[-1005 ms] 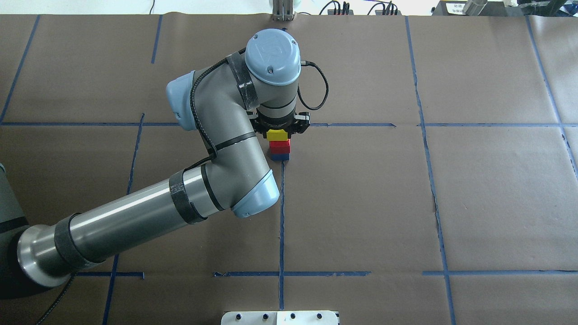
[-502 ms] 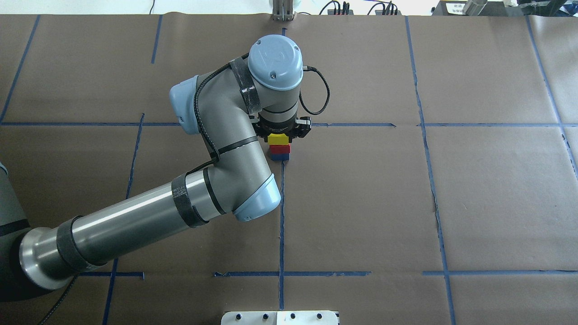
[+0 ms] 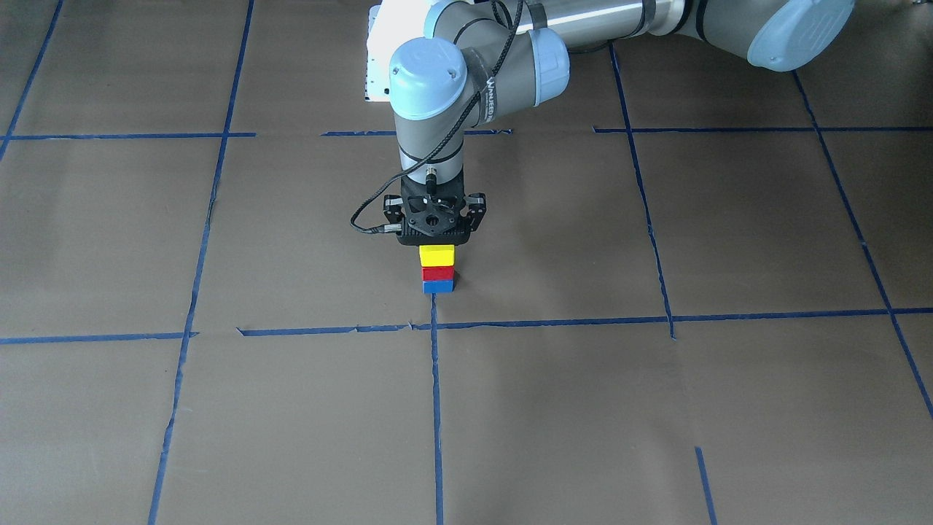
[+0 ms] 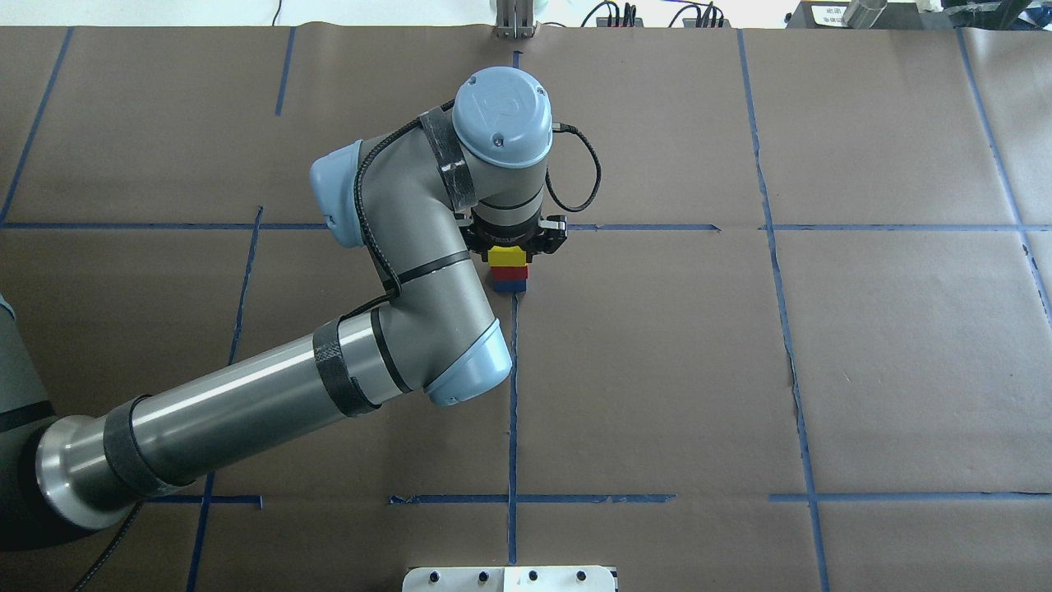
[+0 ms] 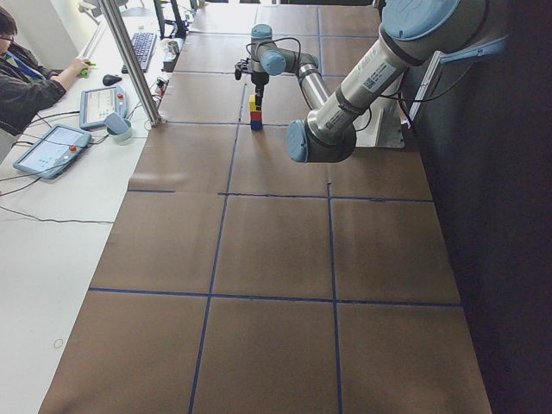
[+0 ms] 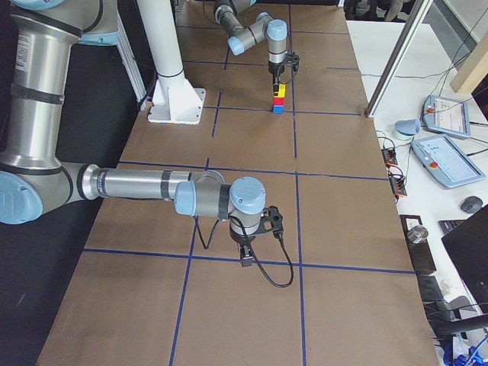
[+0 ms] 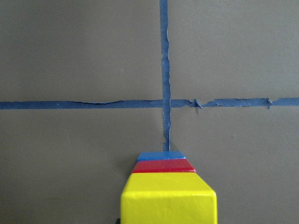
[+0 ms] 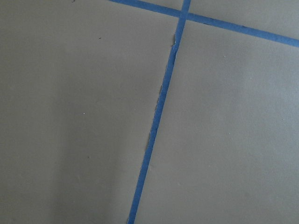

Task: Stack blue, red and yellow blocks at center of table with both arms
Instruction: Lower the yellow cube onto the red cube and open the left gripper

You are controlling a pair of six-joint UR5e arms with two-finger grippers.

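**Stack at the table centre.** We show the left gripper (image 3: 436,235) pointing straight down over a three-block stack (image 4: 509,272) at the centre of the table (image 3: 656,408). The gripper's jaws clasp the yellow block (image 3: 436,255). The yellow block sits flush on the red block (image 3: 437,273), which rests on the blue block (image 3: 438,286). The stack's long axis is vertical and its faces lie square to the tape lines (image 3: 434,379). It stands just on the robot's side of a tape crossing. The right gripper (image 6: 247,258) hangs over the table, well apart from the stack, and we cannot tell how its jaws stand.
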